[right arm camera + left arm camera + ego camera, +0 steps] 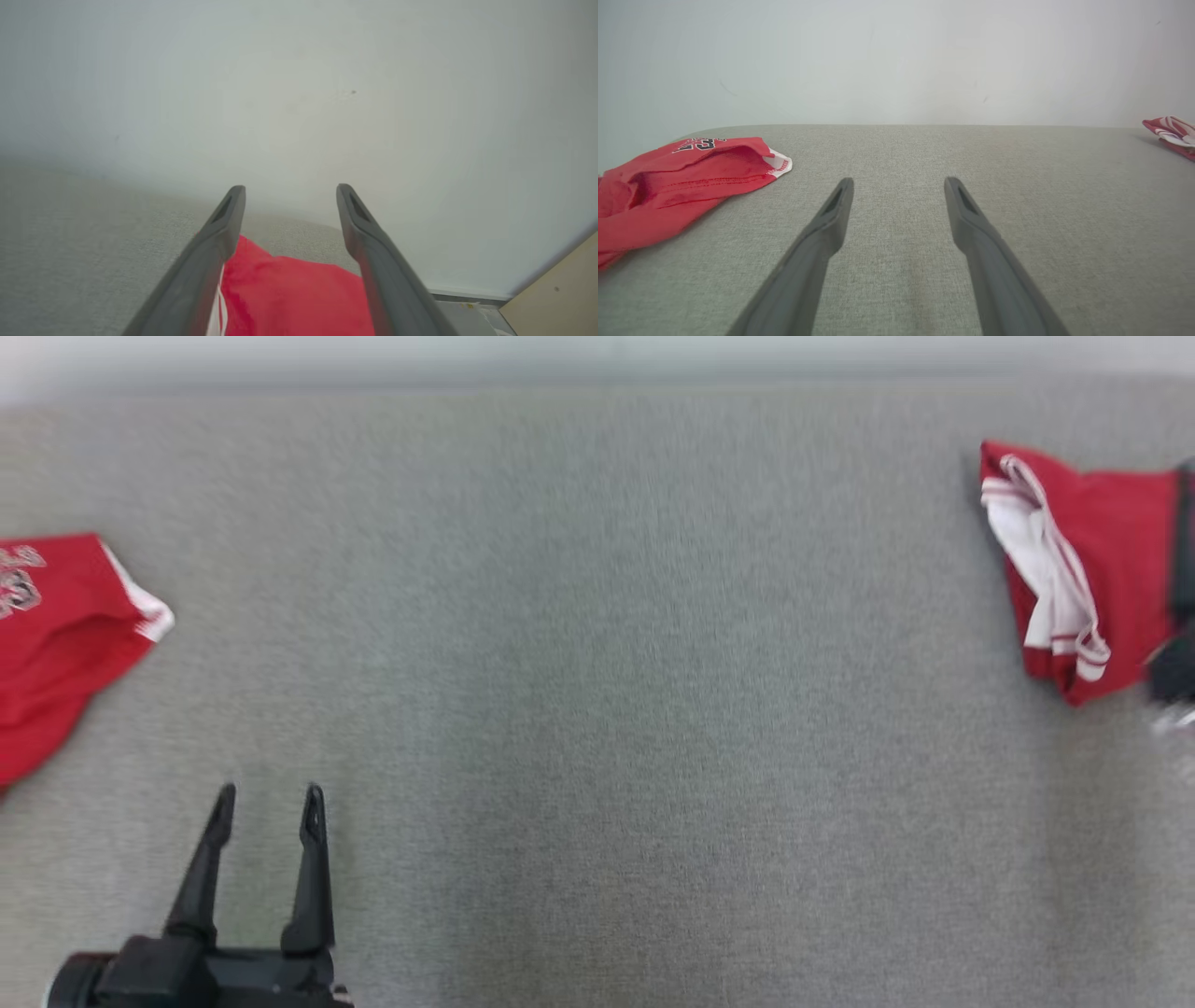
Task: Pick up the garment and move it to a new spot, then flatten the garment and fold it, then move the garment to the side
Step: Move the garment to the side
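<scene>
Left jaws stand wide apart, long dark fingers (311,877) pointing straight ahead; right jaws spread equally wide, fingers (215,252) parted.

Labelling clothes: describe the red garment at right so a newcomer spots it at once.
On the grey cloth surface, go to the far right edge: a compact red bundle lies there. White striped trim bunches along its inner side; the looser red shirt at far left bears a printed number instead.

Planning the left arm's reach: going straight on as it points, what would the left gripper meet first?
The way looks free: the open left gripper points over grey surface, likely reaching the pale wall; the nearer red garment lies off left.
</scene>
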You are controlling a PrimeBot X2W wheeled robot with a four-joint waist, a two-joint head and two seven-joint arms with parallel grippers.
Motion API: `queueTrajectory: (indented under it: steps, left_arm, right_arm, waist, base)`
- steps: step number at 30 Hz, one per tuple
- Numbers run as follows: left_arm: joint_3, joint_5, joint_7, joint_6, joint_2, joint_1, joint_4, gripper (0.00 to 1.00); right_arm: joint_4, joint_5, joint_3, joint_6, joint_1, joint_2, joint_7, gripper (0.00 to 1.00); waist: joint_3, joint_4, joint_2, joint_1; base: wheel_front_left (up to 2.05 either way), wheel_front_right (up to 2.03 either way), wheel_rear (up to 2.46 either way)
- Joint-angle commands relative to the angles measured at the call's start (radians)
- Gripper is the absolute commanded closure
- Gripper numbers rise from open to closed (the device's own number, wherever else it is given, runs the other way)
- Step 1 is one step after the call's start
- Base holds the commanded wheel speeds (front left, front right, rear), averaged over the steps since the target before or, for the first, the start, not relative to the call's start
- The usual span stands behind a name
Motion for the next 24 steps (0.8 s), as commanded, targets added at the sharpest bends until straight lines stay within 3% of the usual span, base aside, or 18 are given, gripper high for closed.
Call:
queueTrajectory:
  steps: [1,5,6,14,24]
  left_arm:
    - [0.006,0.013,-0.003,0.002,-0.009,0.023,0.009,0.00]
    - [0.007,0.025,-0.003,0.002,-0.024,0.058,0.031,0.00]
    - [0.007,0.030,-0.003,0.002,-0.030,0.072,0.041,0.00]
    - [0.006,0.051,-0.003,0.002,-0.046,0.098,0.063,0.00]
    - [0.006,0.060,-0.003,0.002,-0.055,0.118,0.081,0.00]
  right_arm:
    - [-0.007,-0.004,0.006,-0.003,0.038,0.032,-0.015,0.00]
    - [-0.043,-0.030,0.017,-0.003,0.141,0.139,-0.038,0.00]
    - [-0.069,-0.048,0.012,-0.003,0.195,0.190,-0.052,0.00]
    - [-0.191,-0.122,-0.004,-0.003,0.431,0.354,-0.110,0.00]
    - [-0.338,-0.103,0.017,-0.003,0.659,0.460,-0.116,0.00]
  waist:
    - [-0.112,0.040,0.0002,0.0002]
    - [-0.167,0.064,0.0002,0.0002]
    - [-0.187,0.075,0.0002,0.0002]
    - [-0.241,0.102,0.0002,0.0002]
    - [-0.280,0.064,0.0002,0.0002]
  base:
    - [0.00,0.00,0.00]
    - [0.00,0.00,0.00]
    - [0.00,0.00,0.00]
    - [0.00,0.00,0.00]
    - [0.00,0.00,0.00]
